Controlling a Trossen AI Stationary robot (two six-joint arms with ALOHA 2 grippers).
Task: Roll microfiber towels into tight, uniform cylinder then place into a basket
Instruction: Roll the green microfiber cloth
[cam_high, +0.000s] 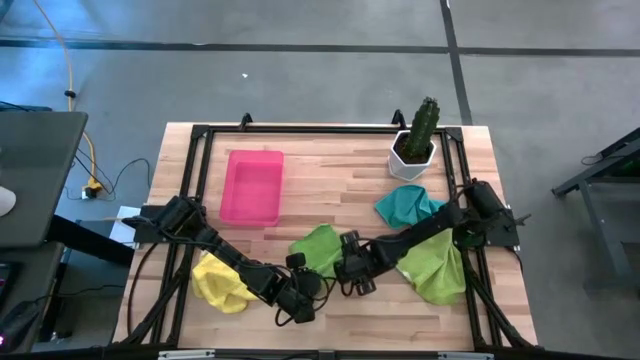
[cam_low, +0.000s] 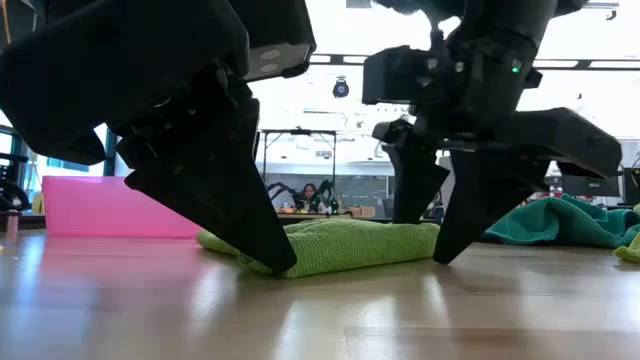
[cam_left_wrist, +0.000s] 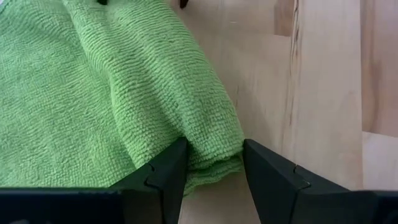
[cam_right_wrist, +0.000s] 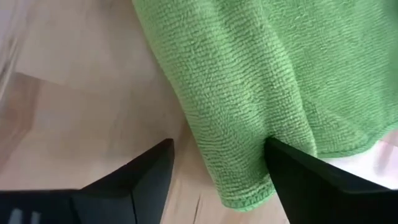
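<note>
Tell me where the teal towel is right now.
In the high view the teal towel lies on the table's right side, just below the cactus pot, above the larger green towel.

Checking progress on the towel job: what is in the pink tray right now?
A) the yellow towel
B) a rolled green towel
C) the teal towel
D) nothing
D: from above, the pink tray shows only its bare floor, while the yellow towel, the teal towel, the small green towel and the large green towel all lie on the table.
</note>
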